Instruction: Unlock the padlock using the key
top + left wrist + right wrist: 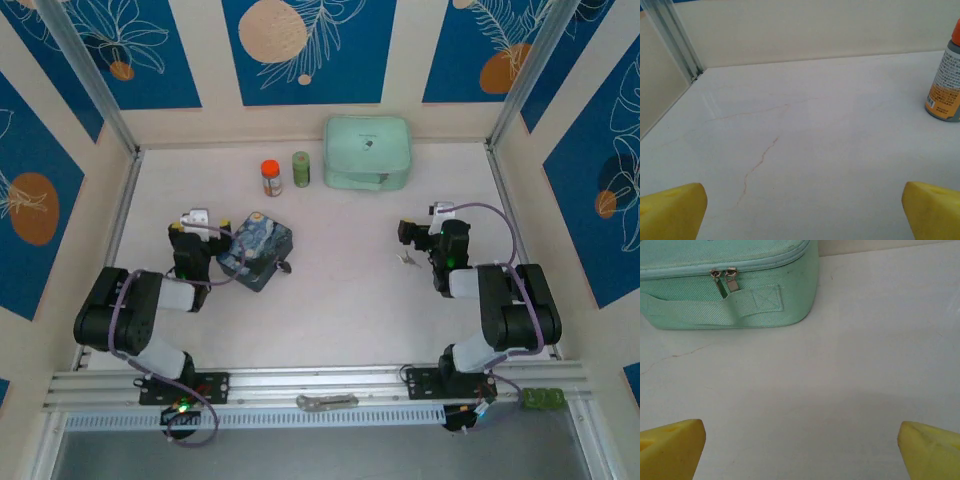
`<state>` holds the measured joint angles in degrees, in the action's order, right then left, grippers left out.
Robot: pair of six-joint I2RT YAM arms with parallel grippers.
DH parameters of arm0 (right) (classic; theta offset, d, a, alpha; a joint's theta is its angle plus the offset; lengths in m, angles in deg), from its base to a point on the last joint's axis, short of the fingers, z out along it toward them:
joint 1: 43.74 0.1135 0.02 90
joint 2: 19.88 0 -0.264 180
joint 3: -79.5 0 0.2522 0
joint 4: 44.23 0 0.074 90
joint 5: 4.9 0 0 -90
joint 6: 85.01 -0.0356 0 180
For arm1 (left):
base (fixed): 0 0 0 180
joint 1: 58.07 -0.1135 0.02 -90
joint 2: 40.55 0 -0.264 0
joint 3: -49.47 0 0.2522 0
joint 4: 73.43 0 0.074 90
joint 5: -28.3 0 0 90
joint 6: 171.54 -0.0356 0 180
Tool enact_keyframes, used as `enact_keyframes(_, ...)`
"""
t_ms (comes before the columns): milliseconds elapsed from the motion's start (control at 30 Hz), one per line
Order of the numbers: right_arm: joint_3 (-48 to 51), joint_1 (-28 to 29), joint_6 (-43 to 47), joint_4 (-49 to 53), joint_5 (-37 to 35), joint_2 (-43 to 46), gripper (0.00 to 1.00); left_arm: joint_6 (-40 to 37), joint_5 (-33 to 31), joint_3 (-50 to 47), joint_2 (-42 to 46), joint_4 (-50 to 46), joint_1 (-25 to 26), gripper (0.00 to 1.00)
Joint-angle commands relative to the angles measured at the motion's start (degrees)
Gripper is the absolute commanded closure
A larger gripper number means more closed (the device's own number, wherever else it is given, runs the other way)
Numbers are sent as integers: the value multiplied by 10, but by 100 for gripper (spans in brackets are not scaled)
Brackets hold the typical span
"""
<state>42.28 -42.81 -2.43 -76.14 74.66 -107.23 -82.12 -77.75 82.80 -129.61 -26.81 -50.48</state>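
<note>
Left end effector (801,214) is released, its yellow fingertips (671,210) spread wide over bare worktop (805,130), with an orange-capped bottle (946,82) at 2 o'clock. Right end effector (800,454) is also released and empty, a mint zip pouch (725,290) at its 11 o'clock. From above, the padlock (284,267) sits at the blue tin's (255,248) 4 o'clock. The key (406,258) lies at the right end effector's 7 o'clock.

- You have one padlock (284,267) and one key (406,258).
- You have one blue tin (256,250) and one green case (367,152).
- One orange-capped bottle (271,178), one green jar (301,168).
- One metal tool (326,402).
- Two arms: left arm (130,310), right arm (510,305).
</note>
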Motion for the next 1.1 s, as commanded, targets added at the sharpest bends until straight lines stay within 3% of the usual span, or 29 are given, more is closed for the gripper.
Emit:
enact_keyframes(0,0,-2,8,-13,9,3,1,-17,8,6,-10,-30,-8,0)
enact_keyframes(900,0,-2,10,-12,16,5,1,-12,24,7,-8,-36,-17,0)
enact_keyframes(1067,-34,39,34,100,-55,77,1,-16,-14,12,69,-106,-4,0)
